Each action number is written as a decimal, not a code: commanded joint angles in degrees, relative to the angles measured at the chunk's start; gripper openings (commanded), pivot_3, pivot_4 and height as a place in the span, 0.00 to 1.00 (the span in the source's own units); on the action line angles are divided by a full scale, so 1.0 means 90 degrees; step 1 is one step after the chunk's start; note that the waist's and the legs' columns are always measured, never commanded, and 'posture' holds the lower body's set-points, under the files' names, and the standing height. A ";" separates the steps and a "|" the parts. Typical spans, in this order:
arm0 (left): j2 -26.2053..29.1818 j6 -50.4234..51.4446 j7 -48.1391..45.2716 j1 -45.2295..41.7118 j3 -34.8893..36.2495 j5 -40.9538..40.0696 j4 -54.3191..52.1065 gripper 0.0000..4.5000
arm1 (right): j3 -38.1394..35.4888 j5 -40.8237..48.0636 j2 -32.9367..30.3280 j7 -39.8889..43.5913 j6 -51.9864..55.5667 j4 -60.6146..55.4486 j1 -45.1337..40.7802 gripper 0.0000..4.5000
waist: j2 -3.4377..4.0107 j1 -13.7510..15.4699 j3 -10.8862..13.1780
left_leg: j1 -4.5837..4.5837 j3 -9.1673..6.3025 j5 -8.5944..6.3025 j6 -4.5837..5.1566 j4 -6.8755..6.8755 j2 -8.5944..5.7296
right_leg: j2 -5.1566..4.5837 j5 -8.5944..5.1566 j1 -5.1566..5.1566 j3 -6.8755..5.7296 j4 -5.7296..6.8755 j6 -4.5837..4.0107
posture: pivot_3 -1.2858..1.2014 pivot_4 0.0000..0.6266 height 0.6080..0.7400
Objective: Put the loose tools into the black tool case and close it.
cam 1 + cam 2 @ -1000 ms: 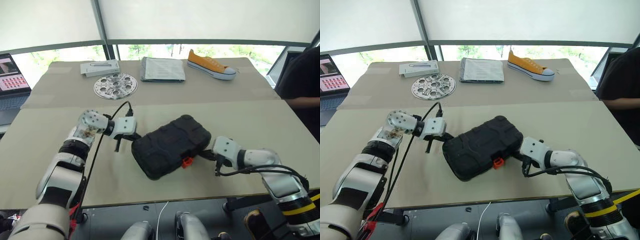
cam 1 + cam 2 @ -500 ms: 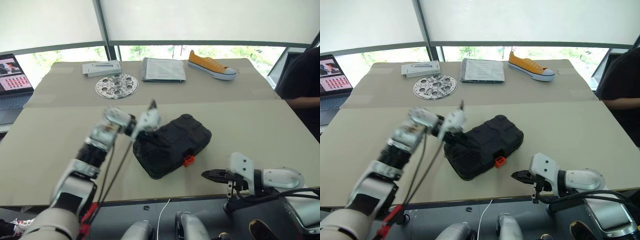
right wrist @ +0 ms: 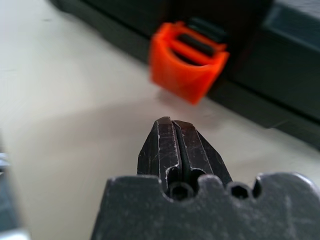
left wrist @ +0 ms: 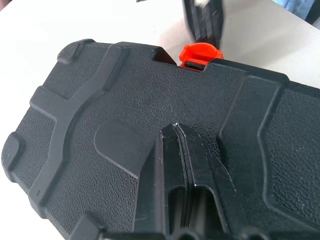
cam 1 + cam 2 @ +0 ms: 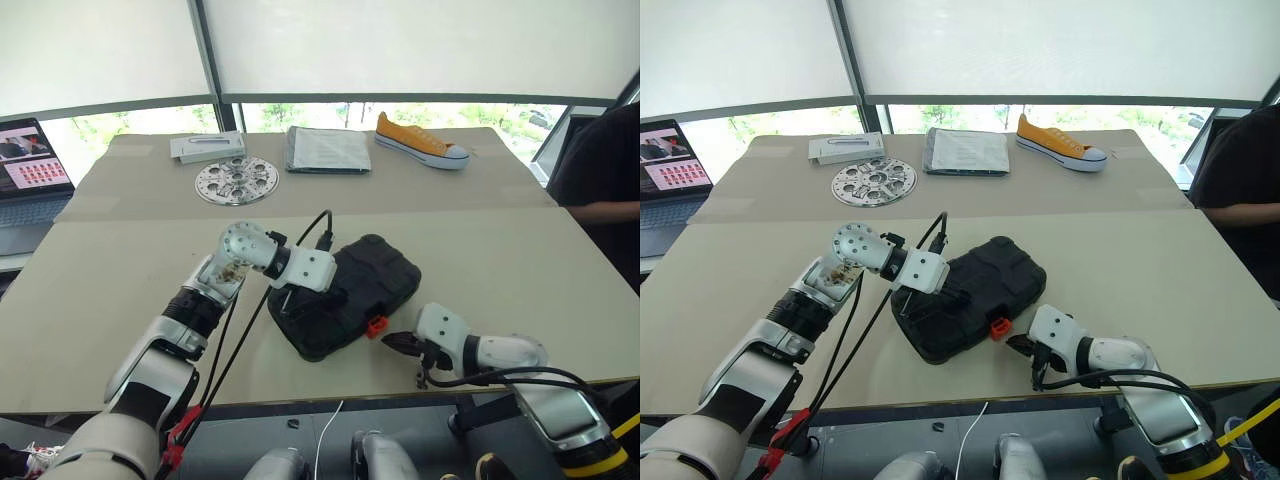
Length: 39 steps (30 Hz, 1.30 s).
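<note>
bare table (image 5: pixel 520 260) right of tool case (image 5: pixel 370 275)

A big tan table (image 5: pixel 560 250) holds a few things along its far side. A round metal disc (image 5: pixel 236 181) full of holes lies near a flat grey box (image 5: pixel 207 147). Next to them sits a folded grey cloth (image 5: pixel 327 149), then a yellow shoe (image 5: pixel 420 142). An open laptop (image 5: pixel 33 172) stands at the left. A person's dark sleeve (image 5: pixel 600 165) shows at the right

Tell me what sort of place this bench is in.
Probably an indoor lab or test room, not a home workshop: a paper-covered table under windows with drawn blinds, an open laptop alongside, and unrelated test props such as a yellow sneaker and perforated metal disc.
</note>
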 commanded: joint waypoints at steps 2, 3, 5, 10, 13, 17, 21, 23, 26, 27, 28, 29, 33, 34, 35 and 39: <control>0.0025 0.0087 -0.0042 0.0192 -0.0324 0.0445 0.0513 0.01 | -0.0361 0.0668 0.0410 -0.0022 0.0152 -0.0540 -0.0416 0.00 | -0.0002 -0.0004 -0.0002 | -0.0001 0.0000 0.0000 0.0000 -0.0001 0.0000 | 0.0000 0.0000 0.0000 0.0000 0.0000 0.0000 | 0.52 0.24 1.00; 0.0008 0.0069 -0.0014 0.0174 -0.0309 0.0453 0.0560 0.01 | -0.0459 0.0839 0.0483 -0.0025 0.0263 -0.0698 -0.0478 0.00 | -0.0002 -0.0005 -0.0002 | -0.0001 0.0000 0.0000 0.0000 0.0000 0.0000 | 0.0001 0.0001 -0.0001 0.0001 0.0000 -0.0002 | 0.52 0.24 1.00; -0.0013 0.0044 0.0009 0.0154 -0.0282 0.0459 0.0624 0.01 | -0.0566 0.1014 0.0551 -0.0037 0.0441 -0.0879 -0.0541 0.00 | -0.0001 -0.0033 -0.0002 | 0.0000 0.0000 0.0000 0.0000 0.0000 0.0000 | 0.0002 0.0002 -0.0002 0.0004 0.0001 -0.0003 | 0.52 0.24 1.00; -0.0051 -0.0057 0.0043 0.0089 -0.0280 0.0478 0.0787 0.01 | -0.0975 0.1700 0.0627 -0.0077 0.1141 -0.1349 -0.0677 0.00 | -0.0001 -0.0066 -0.0002 | -0.0005 0.0005 0.0002 -0.0001 -0.0009 0.0007 | 0.0011 0.0002 -0.0018 0.0011 0.0004 -0.0004 | 0.52 0.24 1.00; -0.0132 -0.0143 0.0101 0.0026 -0.0281 0.0524 0.0954 0.01 | -0.0946 0.1637 0.0507 -0.0073 0.1250 -0.1274 -0.0673 0.00 | 0.0006 -0.0063 -0.0010 | 0.0001 0.0006 0.0001 -0.0002 -0.0012 0.0007 | 0.0012 0.0002 -0.0012 0.0013 0.0003 -0.0003 | 0.52 0.24 1.00; -0.0144 -0.0176 0.0210 -0.0004 -0.0215 0.0579 0.1101 0.01 | -0.0904 0.1490 0.0234 0.0023 0.1220 -0.1282 -0.0528 0.00 | -0.0007 0.0053 -0.0033 | 0.0003 -0.0007 0.0001 0.0001 -0.0015 0.0004 | 0.0010 -0.0001 -0.0003 0.0001 -0.0003 0.0000 | 0.52 0.24 1.00; 0.0119 0.0609 0.0114 0.0169 0.0245 0.0083 0.0778 0.00 | -0.1612 0.2062 -0.0298 0.0365 0.1471 -0.1566 -0.0199 0.06 | -0.0002 0.0039 -0.0036 | 0.0000 0.0001 -0.0001 0.0005 -0.0014 -0.0009 | 0.0001 -0.0002 -0.0007 0.0008 -0.0005 0.0002 | 0.52 0.24 1.00; 0.0264 0.1074 0.0086 0.0293 0.0510 -0.0170 0.0518 0.06 | -0.1934 0.2349 -0.0572 0.0552 0.1588 -0.1629 -0.0073 0.18 | -0.0002 -0.0024 -0.0037 | -0.0002 0.0002 -0.0001 0.0005 -0.0016 -0.0006 | 0.0003 -0.0002 -0.0013 0.0011 -0.0005 0.0003 | 0.52 0.24 1.00; 0.1077 0.2266 -0.0209 0.0885 0.1233 -0.0954 -0.0456 0.24 | -0.2798 0.2862 -0.1358 0.1374 0.1606 -0.1448 0.0185 0.38 | -0.0001 -0.0101 -0.0035 | -0.0002 0.0003 -0.0001 0.0004 -0.0025 0.0005 | 0.0014 -0.0003 -0.0022 0.0014 -0.0005 0.0002 | 0.52 0.24 1.00; 0.1526 0.2730 -0.0384 0.1264 0.1568 -0.1333 -0.0968 0.32 | -0.3130 0.3086 -0.1650 0.1730 0.1669 -0.1318 0.0246 0.46 | 0.0000 -0.0128 -0.0034 | 0.0001 0.0004 -0.0001 0.0004 -0.0031 0.0012 | 0.0019 -0.0007 -0.0023 0.0014 -0.0004 -0.0002 | 0.52 0.24 1.00; 0.1815 0.3057 -0.0464 0.1542 0.1774 -0.1582 -0.1365 0.40 | -0.3349 0.3240 -0.1834 0.1961 0.1706 -0.1225 0.0308 0.54 | 0.0004 -0.0199 -0.0031 | -0.0002 0.0004 -0.0001 0.0004 -0.0036 0.0013 | 0.0025 -0.0007 -0.0030 0.0018 -0.0003 -0.0003 | 0.52 0.24 1.00; 0.2318 0.3496 -0.0607 0.2026 0.2130 -0.1930 -0.1884 0.50 | -0.3612 0.3394 -0.2125 0.2340 0.1733 -0.1053 0.0392 0.63 | 0.0003 -0.0209 -0.0030 | 0.0003 0.0003 -0.0002 0.0004 -0.0048 0.0016 | 0.0040 -0.0009 -0.0037 0.0031 -0.0003 -0.0007 | 0.52 0.24 1.00; 0.3909 0.4710 -0.0904 0.4036 0.3562 -0.2820 -0.3518 0.82 | -0.4034 0.3509 -0.2867 0.3369 0.1522 -0.0371 0.0599 0.92 | 0.0009 -0.0212 0.0001 | 0.0028 -0.0001 -0.0024 0.0001 -0.0061 0.0026 | 0.0087 -0.0013 -0.0038 0.0081 -0.0010 -0.0017 | 0.52 0.24 1.00; 0.4107 0.4876 -0.0881 0.4481 0.3942 -0.2970 -0.3784 0.89 | -0.4049 0.3500 -0.2962 0.3536 0.1454 -0.0178 0.0580 0.99 | 0.0012 -0.0188 0.0014 | 0.0028 0.0001 -0.0029 0.0004 -0.0061 0.0027 | 0.0091 -0.0014 -0.0039 0.0087 -0.0012 -0.0018 | 0.52 0.24 1.00; 0.4223 0.5048 -0.0831 0.4850 0.4267 -0.3110 -0.3996 0.89 | -0.4009 0.3445 -0.3011 0.3636 0.1326 0.0015 0.0512 0.99 | 0.0013 -0.0130 0.0022 | 0.0029 0.0002 -0.0031 0.0005 -0.0062 0.0028 | 0.0090 -0.0014 -0.0036 0.0089 -0.0015 -0.0018 | 0.52 0.24 1.00; 0.4119 0.5482 -0.0353 0.5370 0.4833 -0.3496 -0.4505 0.89 | -0.3677 0.3359 -0.3074 0.3862 0.1093 0.0559 0.0104 0.99 | 0.0034 0.0073 0.0060 | 0.0031 0.0007 -0.0058 -0.0012 -0.0061 0.0016 | 0.0064 -0.0018 -0.0022 0.0083 -0.0019 -0.0007 | 0.52 0.24 1.00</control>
